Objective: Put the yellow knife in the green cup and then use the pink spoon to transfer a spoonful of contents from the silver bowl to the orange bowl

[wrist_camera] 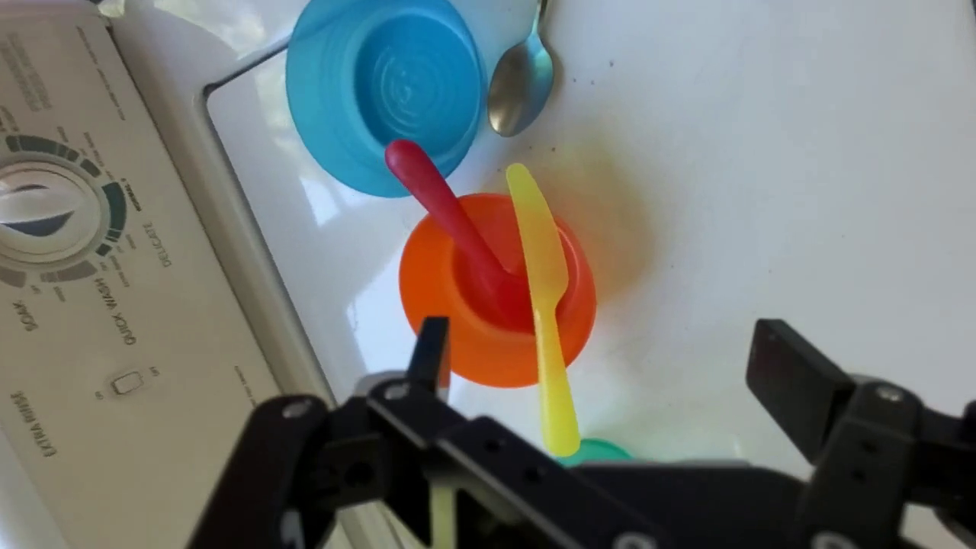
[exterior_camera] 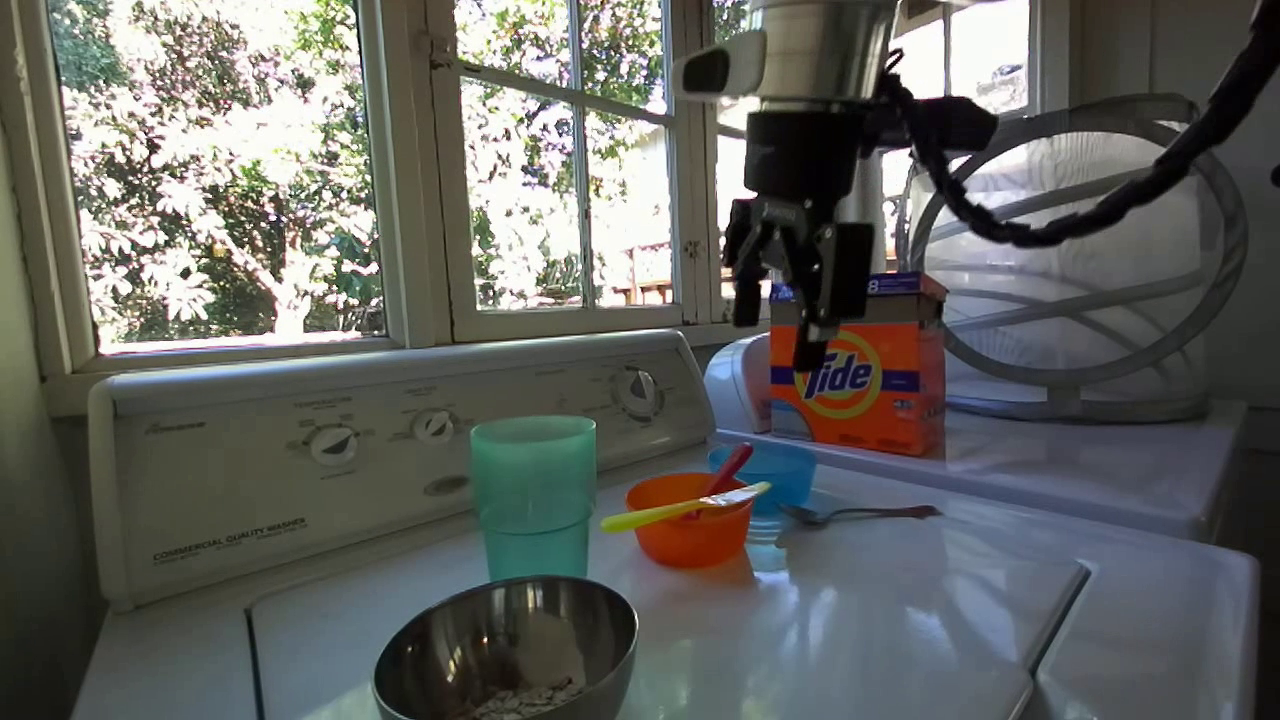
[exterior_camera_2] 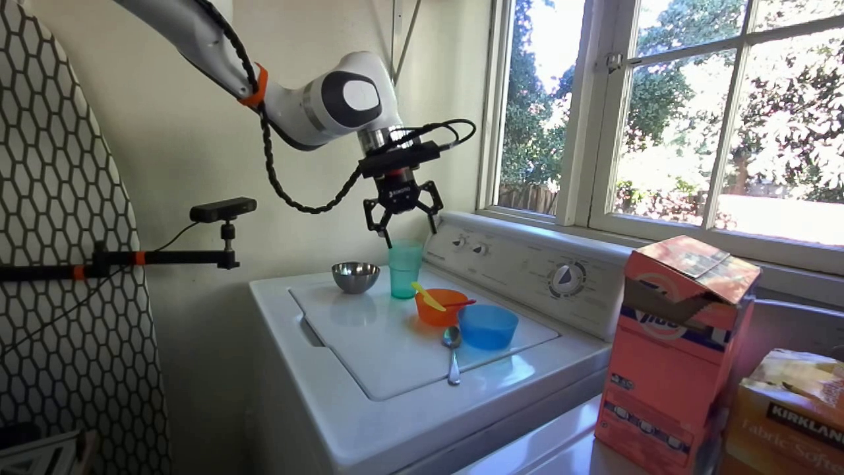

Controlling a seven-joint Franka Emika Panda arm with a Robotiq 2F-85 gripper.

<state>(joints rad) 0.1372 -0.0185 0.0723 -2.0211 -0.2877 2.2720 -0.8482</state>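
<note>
The yellow knife [wrist_camera: 555,381] rests across the rim of the orange bowl [exterior_camera: 690,545], its handle sticking out past the edge. Inside that bowl leans the pink spoon [wrist_camera: 456,227], handle up over the rim. The green cup [exterior_camera: 535,500] stands upright beside it; the wrist view shows only a bit of its rim. Pale flakes lie in the silver bowl [exterior_camera_2: 356,282], on the cup's far side from the orange bowl. My gripper [exterior_camera_2: 411,239] hangs in the air above these dishes, open, with nothing between its fingers [wrist_camera: 797,381].
A blue bowl [exterior_camera_2: 488,330] and a metal spoon [exterior_camera_2: 453,363] sit beside the orange bowl on the white washer lid. The control panel [exterior_camera: 400,480] rises along the back below the windows. A Tide box [exterior_camera_2: 666,369] and a fabric softener box [exterior_camera_2: 784,422] stand on the neighbouring machine.
</note>
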